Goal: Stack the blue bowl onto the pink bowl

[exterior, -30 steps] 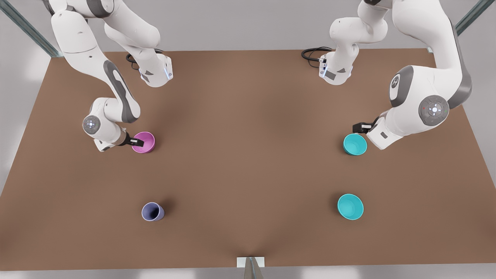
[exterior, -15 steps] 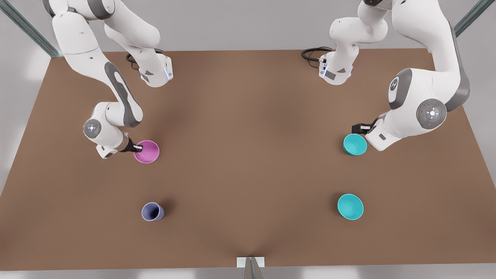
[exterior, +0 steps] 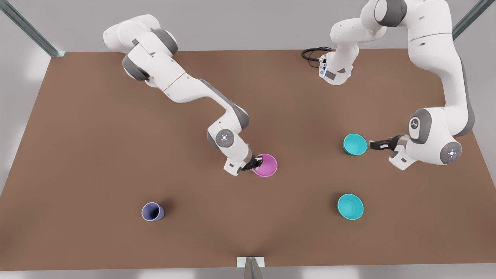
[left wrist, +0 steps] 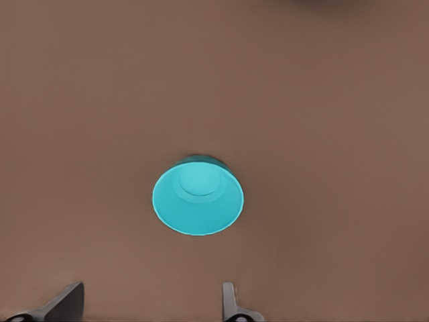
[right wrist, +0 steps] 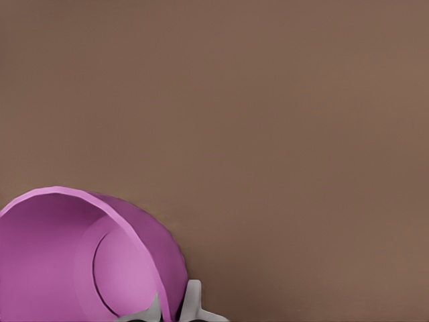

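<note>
The blue bowl (exterior: 354, 144) stands upright on the brown table (exterior: 77, 155), toward the front view's right side, with nothing inside it. In the left wrist view the same bowl (left wrist: 198, 203) sits apart from the two fingertips (left wrist: 64, 303), which are spread wide with bare table between them. The left gripper (exterior: 375, 145) is just beside the bowl on the front view's right, not touching it; its arm reaches in from the far right with the forearm bent low and the fingers pointing toward the bowl.

The pink bowl (exterior: 265, 165) is near the table's centre. The right gripper (exterior: 255, 162) pinches its rim, one finger inside and one outside, as the right wrist view shows at the bowl's wall (right wrist: 87, 261). That arm extends diagonally from the far left.

A second teal bowl (exterior: 350, 206) stands nearer the camera, and a purple cup (exterior: 152, 211) stands at the front view's left.
</note>
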You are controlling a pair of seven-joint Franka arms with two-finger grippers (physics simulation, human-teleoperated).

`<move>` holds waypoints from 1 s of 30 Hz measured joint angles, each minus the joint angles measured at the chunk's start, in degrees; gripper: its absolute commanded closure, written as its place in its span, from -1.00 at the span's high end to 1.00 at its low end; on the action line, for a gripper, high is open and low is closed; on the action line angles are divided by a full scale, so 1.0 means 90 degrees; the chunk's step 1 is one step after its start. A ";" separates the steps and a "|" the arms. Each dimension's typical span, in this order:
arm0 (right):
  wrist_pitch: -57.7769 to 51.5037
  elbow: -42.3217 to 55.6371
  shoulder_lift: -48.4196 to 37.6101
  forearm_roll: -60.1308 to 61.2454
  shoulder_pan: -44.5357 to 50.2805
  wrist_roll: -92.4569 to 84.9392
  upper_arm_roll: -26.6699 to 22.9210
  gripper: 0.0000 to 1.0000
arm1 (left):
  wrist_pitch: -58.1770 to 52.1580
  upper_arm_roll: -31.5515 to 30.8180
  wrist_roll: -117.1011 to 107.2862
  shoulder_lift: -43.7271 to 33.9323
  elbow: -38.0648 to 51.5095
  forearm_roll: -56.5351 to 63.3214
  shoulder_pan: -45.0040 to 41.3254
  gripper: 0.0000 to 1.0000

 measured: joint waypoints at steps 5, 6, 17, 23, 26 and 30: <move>0.0060 0.0186 0.0374 -0.0258 0.0058 0.1091 -0.0002 0.11 | 0.1424 0.0686 0.0935 -0.0048 -0.1511 -0.0292 -0.0246 1.00; 0.0094 0.0188 0.0405 -0.0288 0.0059 0.1282 -0.0004 1.00 | 0.1663 0.0699 0.1132 -0.0044 -0.1636 -0.0316 -0.0280 1.00; -0.0559 0.0046 -0.0908 -0.0380 -0.1638 0.2498 -0.0053 1.00 | 0.3350 0.0703 0.2708 0.0489 -0.2068 -0.0621 -0.0422 0.99; -0.3092 0.0084 -0.2118 -0.0339 -0.4711 0.0989 0.0002 1.00 | 0.3652 0.0701 0.3237 0.0624 -0.2071 -0.0838 -0.0447 -0.52; -0.4131 -0.0344 -0.3298 -0.0311 -0.5276 0.0143 -0.0014 1.00 | 0.3630 0.0702 0.3434 0.0577 -0.2071 -0.0922 -0.0451 -0.57; -0.4973 -0.0880 -0.4750 -0.0318 -0.5315 -0.0771 -0.0020 1.00 | 0.3347 0.0663 0.3510 0.0041 -0.2020 -0.1149 -0.0905 -0.57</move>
